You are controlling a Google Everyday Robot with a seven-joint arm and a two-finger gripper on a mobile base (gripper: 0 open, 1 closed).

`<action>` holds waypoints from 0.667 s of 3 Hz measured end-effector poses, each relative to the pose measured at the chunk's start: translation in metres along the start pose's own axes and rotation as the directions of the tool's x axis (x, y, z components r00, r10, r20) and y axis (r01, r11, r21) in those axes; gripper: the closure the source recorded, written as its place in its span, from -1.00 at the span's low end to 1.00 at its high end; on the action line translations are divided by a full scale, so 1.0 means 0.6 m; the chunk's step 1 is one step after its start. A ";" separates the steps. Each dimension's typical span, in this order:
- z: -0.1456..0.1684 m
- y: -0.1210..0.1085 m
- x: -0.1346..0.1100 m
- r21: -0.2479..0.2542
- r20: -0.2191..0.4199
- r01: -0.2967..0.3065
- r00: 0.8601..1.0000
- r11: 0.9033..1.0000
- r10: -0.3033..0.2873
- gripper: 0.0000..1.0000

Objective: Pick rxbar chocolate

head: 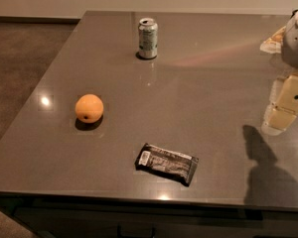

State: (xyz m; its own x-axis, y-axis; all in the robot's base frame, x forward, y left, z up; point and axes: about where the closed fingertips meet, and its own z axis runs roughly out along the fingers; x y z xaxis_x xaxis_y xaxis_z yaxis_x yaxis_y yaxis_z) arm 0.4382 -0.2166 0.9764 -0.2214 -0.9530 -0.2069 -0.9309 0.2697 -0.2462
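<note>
The rxbar chocolate (pixel 167 162) is a flat black wrapped bar with a white patch at its left end. It lies near the front edge of the grey table (pixel 203 88), slightly slanted. My gripper (pixel 283 108) hangs above the table at the right edge of the view, well to the right of the bar and a little behind it. It holds nothing that I can see. Its shadow falls on the table below it, to the right of the bar.
A round orange fruit (pixel 89 108) sits left of the bar. A silver-green drink can (pixel 148 37) stands upright at the back. A pale finger of my gripper hangs at the far right back. The table's front edge runs just below the bar.
</note>
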 end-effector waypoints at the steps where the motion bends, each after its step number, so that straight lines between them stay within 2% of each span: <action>1: 0.000 0.000 0.000 0.000 0.000 0.000 1.000 1.000 0.000 -1.00; 2: 0.018 0.035 -0.018 -0.036 -0.009 -0.006 1.000 0.999 0.006 -1.00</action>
State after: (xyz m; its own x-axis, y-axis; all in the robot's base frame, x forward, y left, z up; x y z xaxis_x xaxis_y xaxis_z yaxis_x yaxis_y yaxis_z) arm 0.4245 -0.1990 0.9631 -0.2292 -0.9527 -0.1995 -0.9394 0.2702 -0.2108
